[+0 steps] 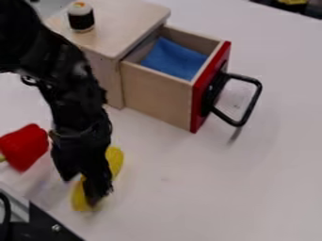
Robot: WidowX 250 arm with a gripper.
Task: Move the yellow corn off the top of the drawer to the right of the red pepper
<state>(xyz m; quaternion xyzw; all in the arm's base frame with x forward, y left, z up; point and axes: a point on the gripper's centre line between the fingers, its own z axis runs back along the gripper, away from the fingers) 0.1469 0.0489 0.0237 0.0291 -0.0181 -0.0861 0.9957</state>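
Note:
Low over the table at the left, the black gripper (85, 186) hangs down across the yellow corn (115, 161). The corn lies slanted on the tabletop, its upper end and lower left end showing on either side of the gripper. Its middle is hidden behind the gripper, so I cannot tell whether it is held. Left of the gripper is the red pepper (25, 147), on its side, with the corn to its right and a little lower. The wooden drawer unit (129, 21) stands at the top.
A sushi-like toy (81, 18) rests on the drawer unit's top. The open drawer (157, 99) holds a blue cloth (175, 59), and its black handle (253, 101) juts right over the white table (252, 188). Dark metal equipment (44, 226) occupies the lower left corner.

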